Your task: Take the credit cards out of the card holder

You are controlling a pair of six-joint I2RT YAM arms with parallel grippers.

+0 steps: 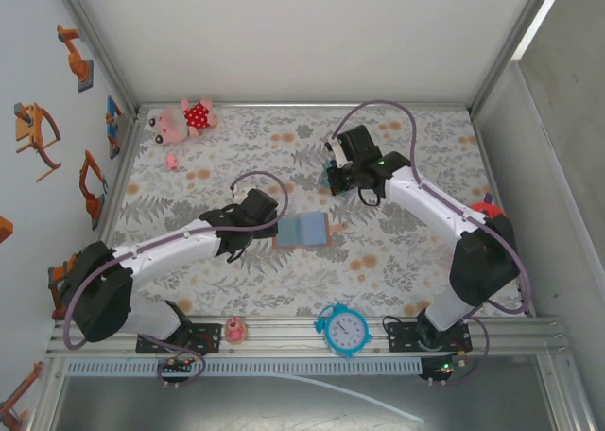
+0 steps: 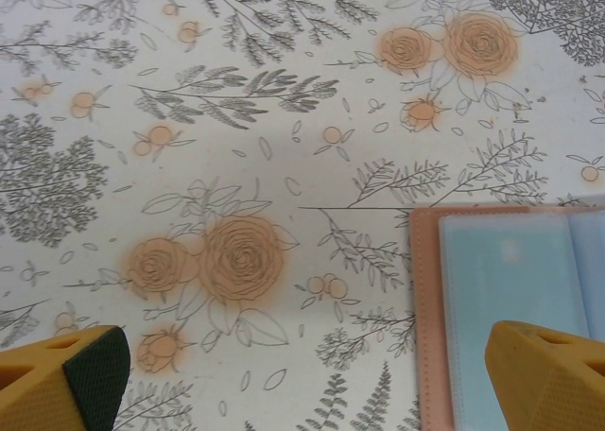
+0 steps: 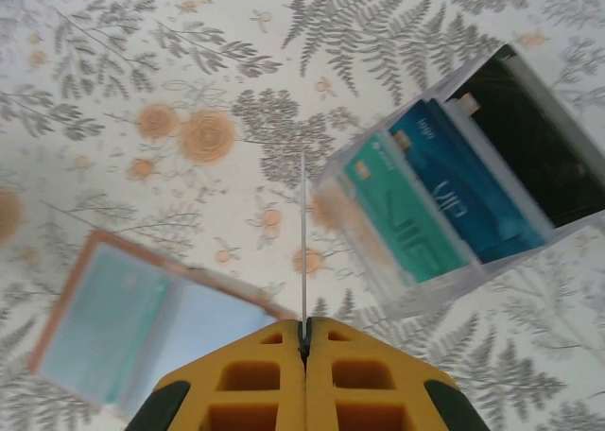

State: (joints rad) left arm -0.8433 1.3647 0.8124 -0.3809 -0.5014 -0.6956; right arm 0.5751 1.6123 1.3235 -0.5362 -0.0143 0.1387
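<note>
Top external view gives us the card holder (image 1: 301,231) lying open and flat, its long axis running left to right, with the closing tab at its right end. The left gripper (image 2: 302,379) hovers just beside the holder's left end, jaws spread wide and holding nothing. In its wrist view one finger (image 2: 553,374) overlaps the holder's left panel. The right gripper (image 3: 304,336) is beyond the holder's far right corner, pinched closed on a thin card (image 3: 302,232) seen edge-on, above a clear box (image 3: 430,289).

We judge the left arm the nearer one for the next pull. We count one holder with two pocket panels showing, and one box with a teal card, a blue card and a black card in it. One more card is in the grip. Whether the pockets hold more, we cannot tell.
</note>
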